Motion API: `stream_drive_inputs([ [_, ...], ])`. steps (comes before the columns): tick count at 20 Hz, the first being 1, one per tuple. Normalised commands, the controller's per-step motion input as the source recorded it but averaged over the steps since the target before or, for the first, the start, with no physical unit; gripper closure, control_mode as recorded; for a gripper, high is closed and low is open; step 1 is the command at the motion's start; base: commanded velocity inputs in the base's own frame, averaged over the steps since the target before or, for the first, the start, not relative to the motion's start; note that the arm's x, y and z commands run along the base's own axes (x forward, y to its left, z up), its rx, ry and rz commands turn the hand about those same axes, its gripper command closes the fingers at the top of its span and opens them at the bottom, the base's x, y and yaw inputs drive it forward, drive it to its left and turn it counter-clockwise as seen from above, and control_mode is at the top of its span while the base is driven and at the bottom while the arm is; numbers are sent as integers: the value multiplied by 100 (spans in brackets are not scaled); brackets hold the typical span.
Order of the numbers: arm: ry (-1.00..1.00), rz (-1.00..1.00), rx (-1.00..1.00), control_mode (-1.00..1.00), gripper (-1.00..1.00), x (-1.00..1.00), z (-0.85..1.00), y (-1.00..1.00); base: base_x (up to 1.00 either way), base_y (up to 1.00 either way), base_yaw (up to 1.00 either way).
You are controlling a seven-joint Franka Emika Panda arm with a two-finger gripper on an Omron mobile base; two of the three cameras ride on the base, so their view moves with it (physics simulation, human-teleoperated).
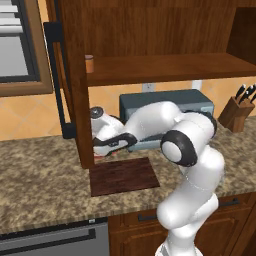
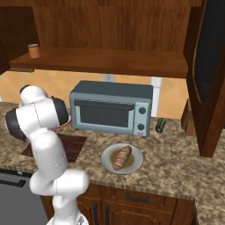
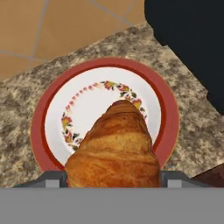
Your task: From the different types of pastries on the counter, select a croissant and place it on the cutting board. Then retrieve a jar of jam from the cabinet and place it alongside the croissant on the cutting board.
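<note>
In the hand view, the golden-orange croissant (image 3: 116, 148) sits between my gripper's (image 3: 114, 180) two fingertips, which press on its sides. Under it lies a red-rimmed white plate (image 3: 43, 113) on the counter (image 3: 26, 98). The left base view has my hand (image 1: 107, 132) low behind the cabinet's side panel (image 1: 80, 100), just past the dark cutting board (image 1: 124, 176), which is bare. The jar of jam (image 1: 89, 63) stands at the left end of the cabinet shelf (image 1: 165, 67). The striped brown pastry (image 2: 122, 157) lies on a grey plate (image 2: 107, 161).
A grey toaster oven (image 2: 112, 107) stands against the wall behind the board. A knife block (image 1: 236, 112) is at the far right. The open cabinet door (image 2: 211, 66) hangs at the right, with a small dark green object (image 2: 161, 125) near it.
</note>
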Motion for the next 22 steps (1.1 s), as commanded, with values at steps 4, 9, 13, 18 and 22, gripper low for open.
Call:
stream_drive_inputs([
  [4,8,-1,13,-100,100,-78,54,-40,0,0,0],
  [9,20,0,5,-100,100,-32,-9,-37,0,0,0],
  [13,2,0,0,-100,100,-66,-28,-9,0,0,0],
  [18,2,2,0,-100,100,-65,-12,0,0,0,0],
  [22,14,3,0,-100,100,-11,-35,0,0,0,0],
])
